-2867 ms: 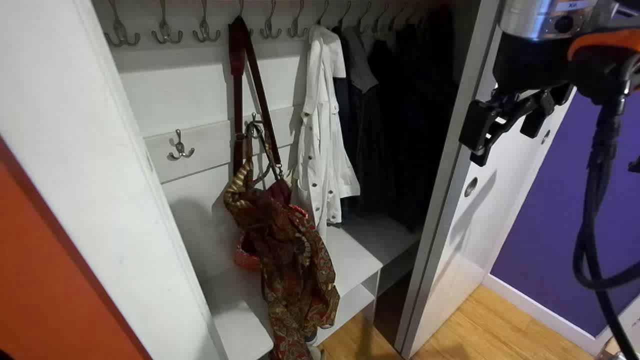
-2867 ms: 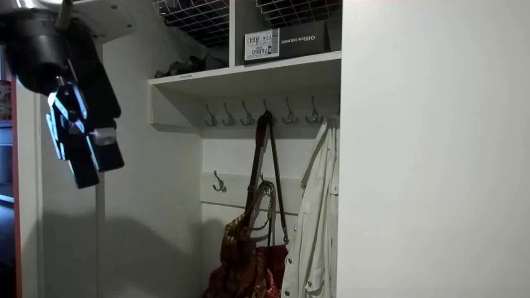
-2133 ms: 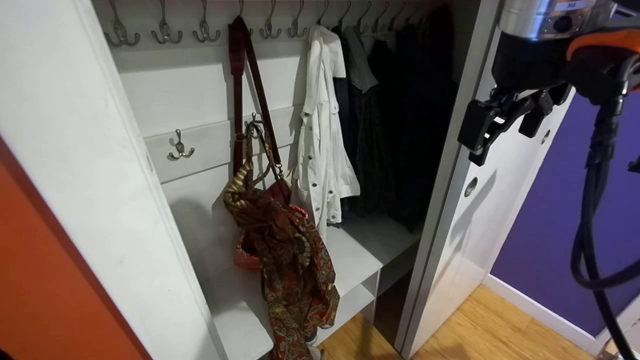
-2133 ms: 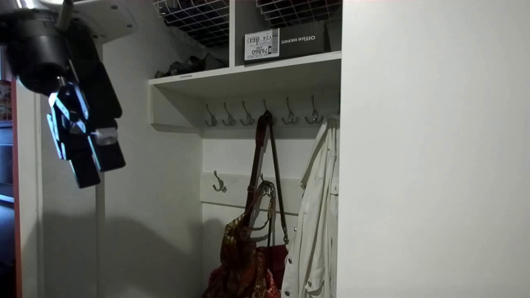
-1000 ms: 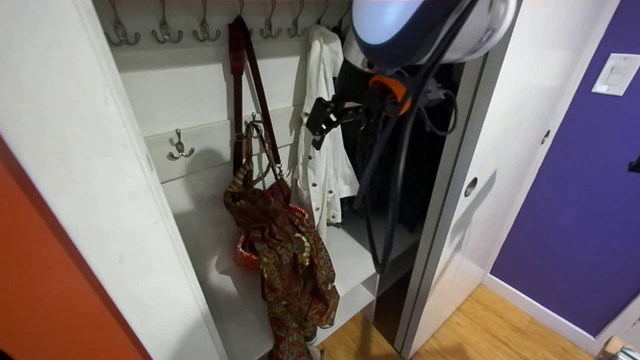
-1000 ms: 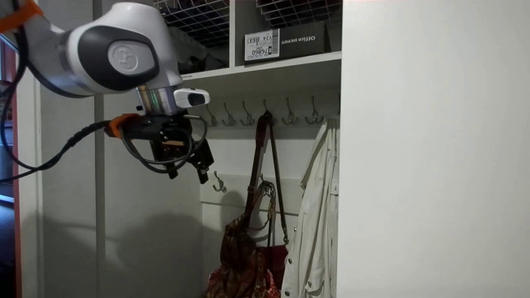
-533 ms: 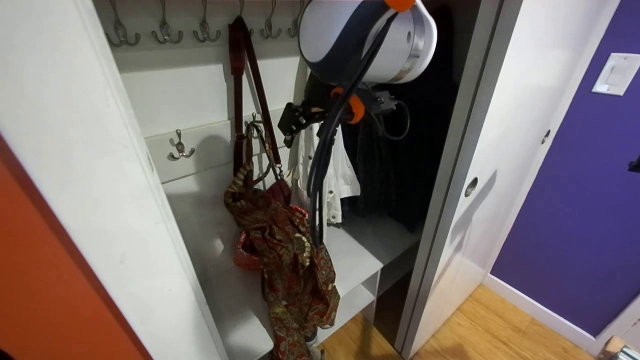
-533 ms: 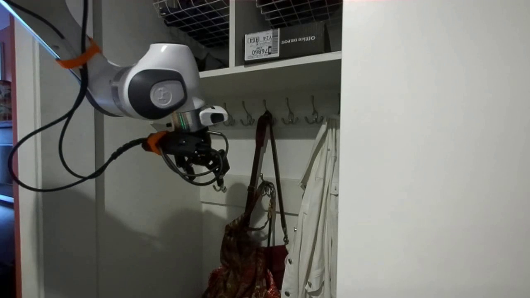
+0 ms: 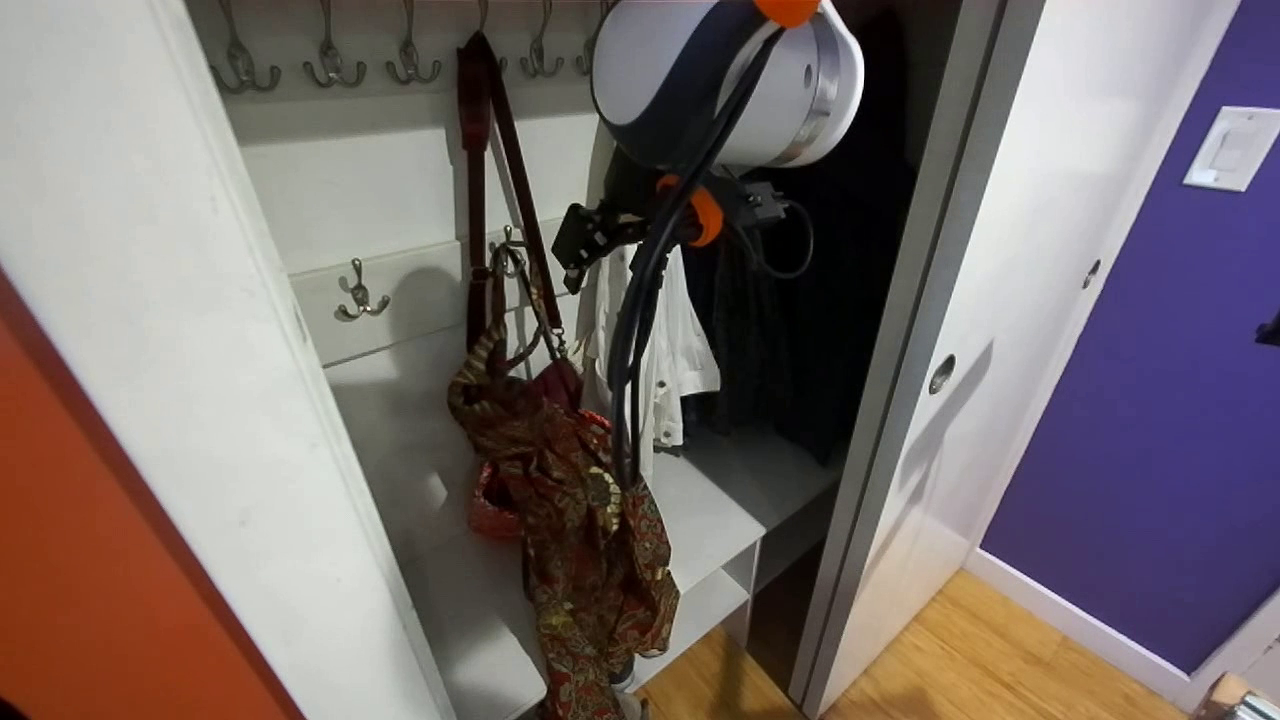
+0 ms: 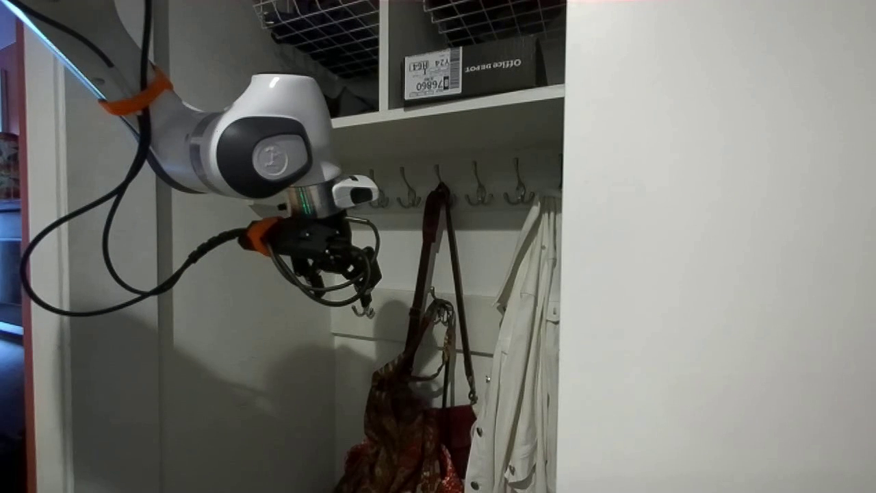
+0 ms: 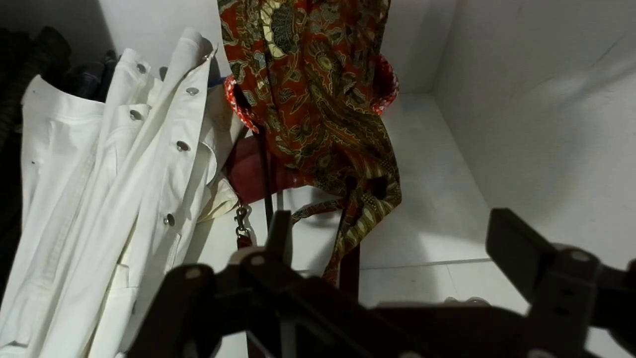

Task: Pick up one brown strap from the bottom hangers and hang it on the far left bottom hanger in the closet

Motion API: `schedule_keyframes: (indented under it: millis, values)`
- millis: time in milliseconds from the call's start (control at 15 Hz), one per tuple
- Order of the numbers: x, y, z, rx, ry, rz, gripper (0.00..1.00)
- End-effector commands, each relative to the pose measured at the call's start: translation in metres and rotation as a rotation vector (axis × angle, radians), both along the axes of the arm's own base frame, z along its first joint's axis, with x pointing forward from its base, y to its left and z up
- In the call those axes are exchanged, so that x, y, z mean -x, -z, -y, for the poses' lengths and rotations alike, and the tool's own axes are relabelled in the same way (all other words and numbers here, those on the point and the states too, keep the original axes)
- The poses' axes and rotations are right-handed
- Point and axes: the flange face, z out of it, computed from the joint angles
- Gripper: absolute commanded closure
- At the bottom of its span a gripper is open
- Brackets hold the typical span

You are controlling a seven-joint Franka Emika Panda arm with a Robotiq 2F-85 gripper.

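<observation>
The brown strap (image 9: 476,200) is a long dark reddish-brown loop running from an upper hook down to a red bag (image 10: 457,428). The patterned cloth bag (image 9: 600,560) hangs by thin cloth handles from a bottom hanger (image 10: 441,313). The far left bottom hanger (image 9: 361,292) is bare; in an exterior view its lower prongs (image 10: 369,313) show below my gripper. My gripper (image 11: 392,228) is open and empty, fingers wide apart. In the wrist view the strap (image 11: 350,273) and the cloth bag (image 11: 323,94) show beyond the gap. My gripper (image 9: 610,275) is apart from them.
A white jacket (image 9: 680,370) hangs beside the bags, with dark clothes (image 9: 800,320) past it. A row of upper hooks (image 9: 325,60) runs above. A bench shelf (image 9: 700,510) lies below, an upper shelf (image 10: 472,103) with a box above. The closet's door frame (image 9: 900,350) stands nearby.
My arm has swung from beside the door frame into the closet, in front of the white jacket, with only a slight shift in the last half second. The bags have not moved.
</observation>
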Motion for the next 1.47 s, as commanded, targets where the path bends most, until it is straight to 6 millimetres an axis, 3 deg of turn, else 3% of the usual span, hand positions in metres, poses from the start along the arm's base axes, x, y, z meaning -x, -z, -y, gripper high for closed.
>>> schedule_keyframes:
  millis: [0, 267, 733, 933, 1267, 1333, 1400]
  values:
    - [-0.025, 0.011, 0.001, -0.020, -0.023, 0.000, 0.00]
    - [-0.072, 0.029, 0.007, -0.045, -0.139, 0.035, 0.00]
    - [-0.151, 0.070, 0.048, -0.039, -0.231, 0.090, 0.00]
    - [-0.179, 0.085, 0.052, -0.058, -0.245, 0.115, 0.00]
    - [-0.212, 0.113, 0.041, -0.070, -0.254, 0.121, 0.00]
    - [-0.193, 0.108, 0.043, -0.063, -0.246, 0.119, 0.00]
    - [-0.199, 0.113, 0.041, -0.062, -0.249, 0.119, 0.00]
